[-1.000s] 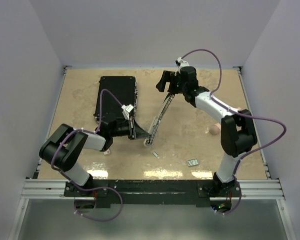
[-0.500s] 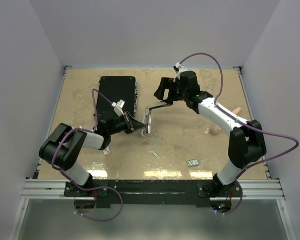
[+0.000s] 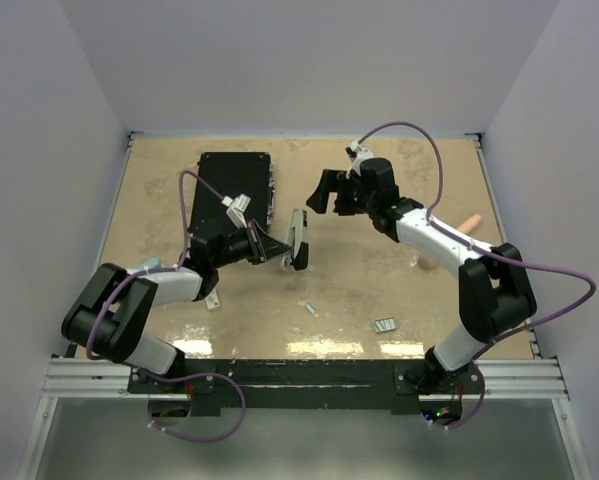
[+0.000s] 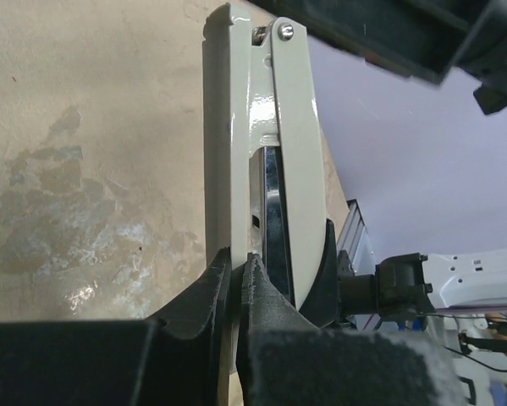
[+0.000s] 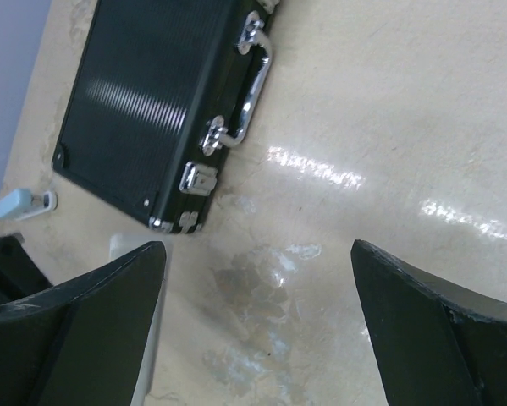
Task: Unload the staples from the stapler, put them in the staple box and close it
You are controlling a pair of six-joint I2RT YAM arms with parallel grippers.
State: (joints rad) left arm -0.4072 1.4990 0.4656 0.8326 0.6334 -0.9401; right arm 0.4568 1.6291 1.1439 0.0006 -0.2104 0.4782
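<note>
Loose staples (image 3: 384, 325) are seen on the surface (image 3: 359, 282) nearest the bases. Further in, the stapler (image 3: 298, 238) is clamped at one end by the left pincer (image 3: 277, 250). It is judged rigid, light, slippery painted metal; its flat sides are best gripped. Beyond, the right pincer (image 3: 326, 190) is spread apart, empty.

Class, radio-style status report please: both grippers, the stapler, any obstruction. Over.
Left gripper shut on stapler. Right gripper open, empty, apart from it. Some staples lie loose on table. Nothing blocking.
</note>
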